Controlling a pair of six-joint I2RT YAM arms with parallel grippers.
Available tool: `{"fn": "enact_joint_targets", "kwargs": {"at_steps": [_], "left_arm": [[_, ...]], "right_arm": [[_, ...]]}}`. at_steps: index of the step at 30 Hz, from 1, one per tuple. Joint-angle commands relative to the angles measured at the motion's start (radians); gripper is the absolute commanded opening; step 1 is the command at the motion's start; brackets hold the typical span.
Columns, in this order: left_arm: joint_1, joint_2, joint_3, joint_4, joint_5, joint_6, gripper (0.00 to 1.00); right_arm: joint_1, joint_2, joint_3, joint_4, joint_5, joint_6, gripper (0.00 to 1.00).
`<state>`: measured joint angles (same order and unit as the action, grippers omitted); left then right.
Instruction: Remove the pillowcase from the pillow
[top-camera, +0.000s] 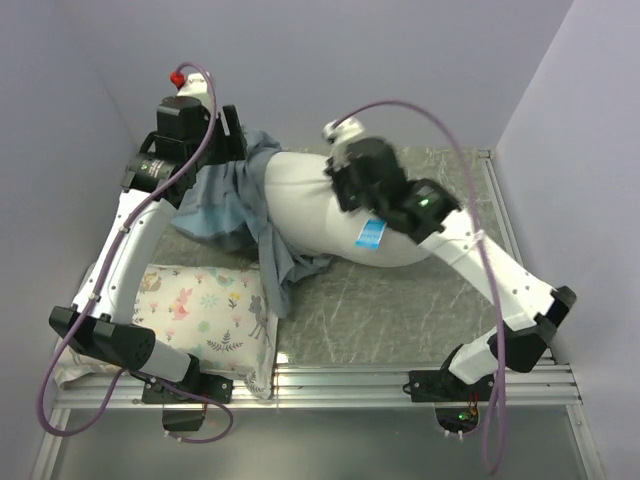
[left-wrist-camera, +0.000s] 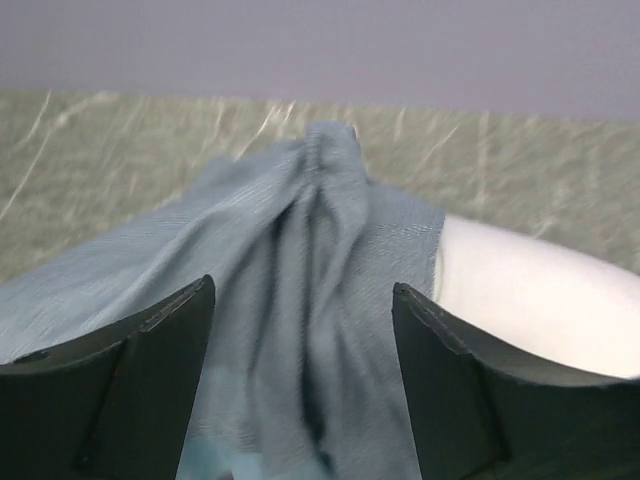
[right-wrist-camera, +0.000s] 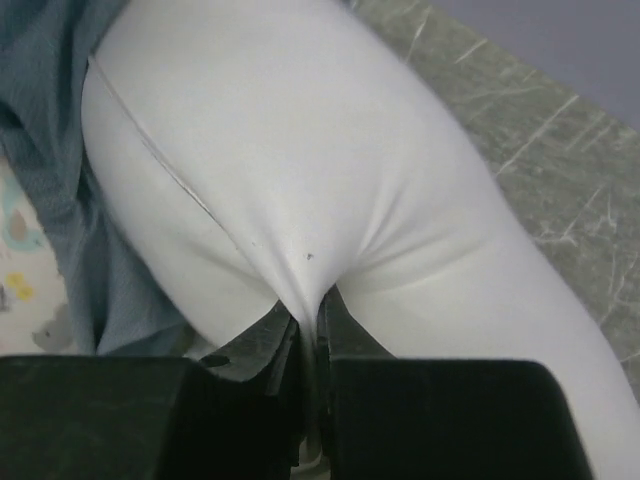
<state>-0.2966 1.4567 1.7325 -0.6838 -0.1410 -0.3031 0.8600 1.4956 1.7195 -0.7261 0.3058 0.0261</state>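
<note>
The plump white pillow (top-camera: 320, 210) lies across the middle of the table, with a small blue tag (top-camera: 371, 233) on its near edge. The slate blue-grey pillowcase (top-camera: 225, 205) is bunched over the pillow's left end and trails toward the front. My left gripper (left-wrist-camera: 303, 300) is open above the bunched pillowcase (left-wrist-camera: 300, 260), with cloth lying between its spread fingers but not pinched. My right gripper (right-wrist-camera: 315, 310) is shut on a pinched fold of the white pillow (right-wrist-camera: 300, 150). In the top view the right gripper (top-camera: 345, 180) sits on the pillow's upper right part.
A smaller white pillow with a floral deer print (top-camera: 205, 310) lies at the front left, partly under the left arm. The grey tabletop (top-camera: 400, 310) ends at a metal rail (top-camera: 400, 378) in front. Lilac walls close in the back and both sides.
</note>
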Motion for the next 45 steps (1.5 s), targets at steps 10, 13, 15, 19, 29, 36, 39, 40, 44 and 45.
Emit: {"fn": "enact_joint_targets", "kwargs": {"at_steps": [10, 13, 15, 19, 29, 36, 39, 40, 44, 45], "left_arm": [[-0.010, -0.024, -0.020, 0.121, 0.086, -0.021, 0.79], [-0.016, -0.039, -0.156, 0.200, 0.133, -0.059, 0.79], [-0.018, -0.038, -0.233, 0.284, 0.153, -0.096, 0.80], [-0.016, -0.013, -0.379, 0.409, 0.210, -0.146, 0.83], [-0.016, 0.146, -0.369, 0.583, 0.151, -0.255, 0.64], [0.083, 0.241, -0.246, 0.429, -0.126, -0.277, 0.00], [0.198, 0.211, -0.270, 0.444, -0.115, -0.318, 0.00], [0.245, 0.203, -0.271, 0.444, -0.127, -0.326, 0.00], [0.336, 0.171, -0.268, 0.429, -0.141, -0.341, 0.00], [0.349, 0.165, -0.269, 0.428, -0.146, -0.346, 0.00]], "right_arm": [[-0.521, 0.098, -0.178, 0.226, -0.583, 0.204, 0.00], [-0.556, 0.199, -0.178, 0.231, -0.541, 0.207, 0.00], [-0.558, 0.241, -0.178, 0.246, -0.501, 0.216, 0.00], [-0.550, 0.273, -0.181, 0.252, -0.468, 0.222, 0.00], [-0.495, 0.172, -0.256, 0.254, -0.390, 0.199, 0.00], [-0.503, 0.019, -0.270, 0.199, -0.289, 0.192, 0.00], [-0.535, -0.036, -0.250, 0.163, -0.275, 0.199, 0.00], [-0.545, -0.050, -0.239, 0.151, -0.272, 0.205, 0.00], [-0.604, -0.119, -0.219, 0.131, -0.290, 0.222, 0.00], [-0.624, -0.138, -0.210, 0.123, -0.290, 0.221, 0.00]]}}
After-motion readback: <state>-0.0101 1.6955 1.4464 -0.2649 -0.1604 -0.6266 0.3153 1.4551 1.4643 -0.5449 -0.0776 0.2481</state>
